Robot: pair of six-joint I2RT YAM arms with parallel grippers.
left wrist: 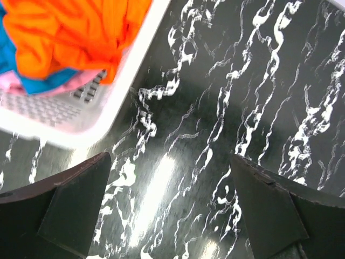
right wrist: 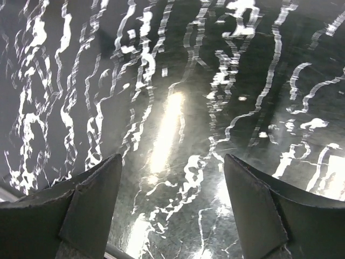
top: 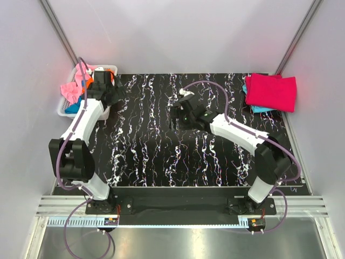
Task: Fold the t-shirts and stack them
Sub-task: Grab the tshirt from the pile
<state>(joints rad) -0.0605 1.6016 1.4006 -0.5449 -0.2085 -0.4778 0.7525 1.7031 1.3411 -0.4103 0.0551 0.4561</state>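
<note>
Your left gripper (left wrist: 170,159) and right gripper (right wrist: 172,159) both gape empty; at ten o'clock, pinch the orange cloth t-shirt (left wrist: 70,32), likely limp and light, by its topmost fold.

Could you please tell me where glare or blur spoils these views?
Left wrist view: a bright glare streak lies on the glossy table, and the basket rim looks soft. Right wrist view: a similar streak washes out the marbling. Top external view: evenly lit, sharp, no strong glare.
</note>
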